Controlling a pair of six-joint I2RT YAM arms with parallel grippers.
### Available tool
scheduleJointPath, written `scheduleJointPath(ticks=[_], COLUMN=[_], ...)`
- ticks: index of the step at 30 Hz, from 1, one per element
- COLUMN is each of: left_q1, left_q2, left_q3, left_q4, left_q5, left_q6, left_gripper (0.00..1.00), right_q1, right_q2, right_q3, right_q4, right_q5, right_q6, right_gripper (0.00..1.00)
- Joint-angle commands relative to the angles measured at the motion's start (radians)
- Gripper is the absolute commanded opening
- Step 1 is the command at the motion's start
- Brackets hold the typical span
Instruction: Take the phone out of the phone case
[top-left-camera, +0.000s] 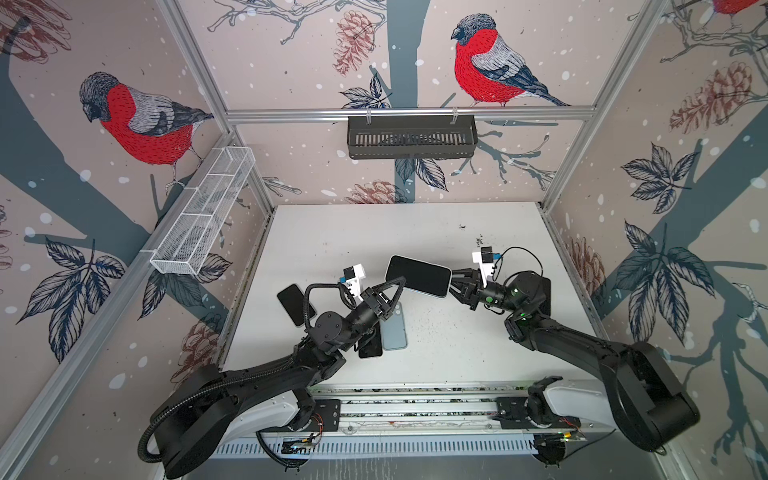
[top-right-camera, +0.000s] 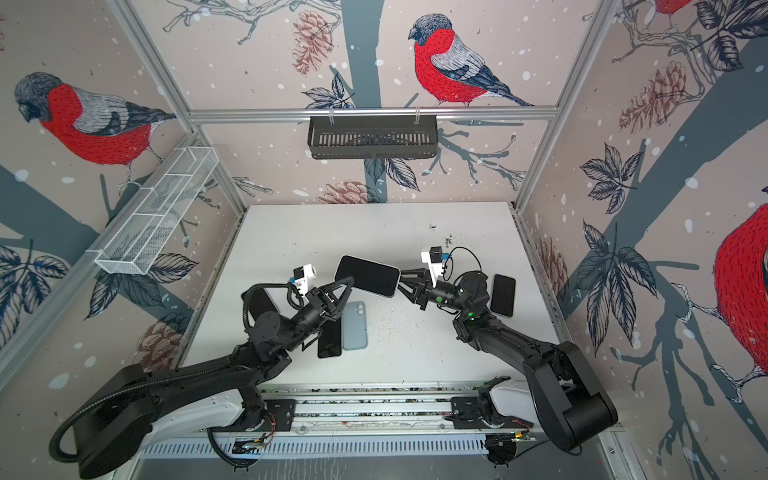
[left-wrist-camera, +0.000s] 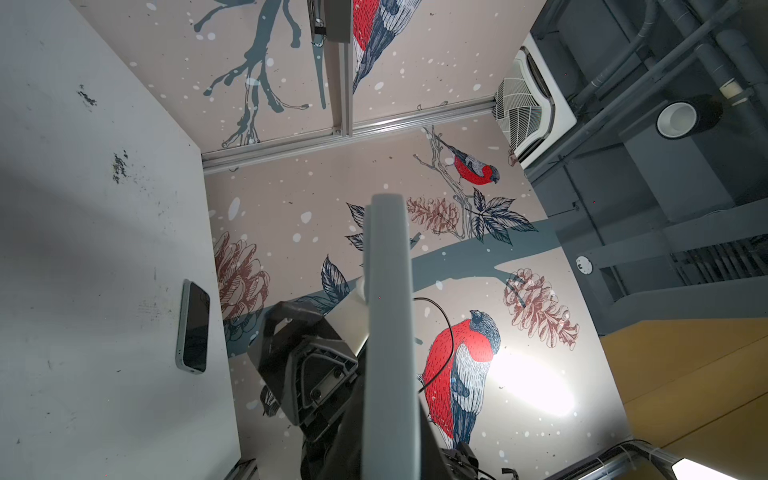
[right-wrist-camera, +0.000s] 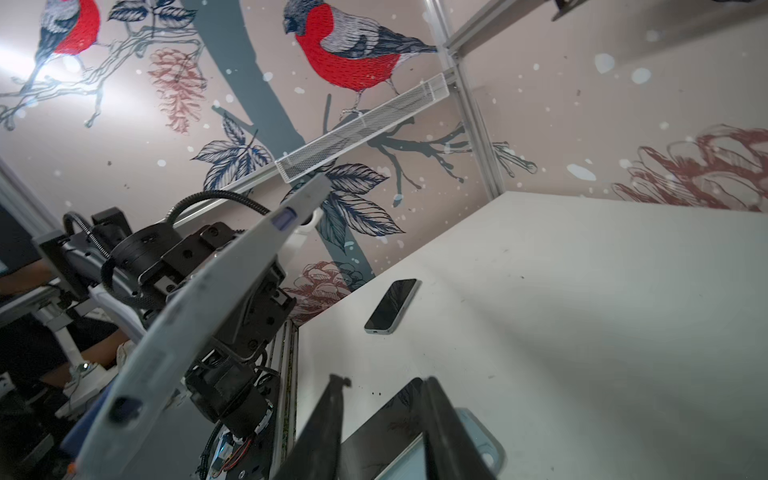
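The phone (top-left-camera: 417, 275) (top-right-camera: 367, 275), dark screen up inside a pale grey phone case, hangs above the table (top-left-camera: 415, 224) in both top views. My left gripper (top-left-camera: 400, 284) (top-right-camera: 350, 283) is shut on its left end; in the left wrist view the pale edge (left-wrist-camera: 386, 316) runs away from the left gripper (left-wrist-camera: 386, 419). My right gripper (top-left-camera: 454, 282) (top-right-camera: 402, 282) stands open just off the right end. In the right wrist view the phone's edge (right-wrist-camera: 208, 299) lies beside the right gripper (right-wrist-camera: 386, 432), with nothing between its fingers (right-wrist-camera: 328, 424).
Below the left gripper a light blue case (top-left-camera: 395, 330) (top-right-camera: 354, 328) lies beside a black phone (top-left-camera: 371, 347) (top-right-camera: 329, 338). Another phone (top-left-camera: 294, 303) (right-wrist-camera: 392, 305) lies near the left wall. One more phone (top-right-camera: 503, 295) (left-wrist-camera: 194, 328) lies behind the right arm.
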Motion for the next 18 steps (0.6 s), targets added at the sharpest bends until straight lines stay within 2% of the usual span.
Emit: scheduleJointPath(ticks=[1,3,5,13,18], left_q1=[0.014,0.025,0.039,0.050,0.050], left_q2=[-0.022,-0.028,-0.027,-0.010,0.004], left_q3=[-0.011,-0.017,-0.024,-0.038,-0.033], left_q4=[0.070,0.059,0.066,0.089,0.107], left_q5=[0.012,0.020,0.036,0.050,0.059], left_q6=[-0.018,-0.017,-0.028,-0.049,-0.050], left_gripper=[0.00,0.00,0.00,0.00,0.00], right_q1=[-0.048,-0.087,-0.120,-0.126,-0.081], right_q2=[-0.039,-0.056,-0.070,-0.141,-0.151], right_q3=[0.007,0.006,0.017,0.057,0.097], right_q4=[-0.178,-0.191,-0.183,-0.131,-0.173], right_q5=[0.057,0.037,-0.022,-0.122,-0.129], right_q6=[0.045,0.119,0.206,0.440,0.464], right_gripper=[0.48,0.59,0.64,0.69,0.69])
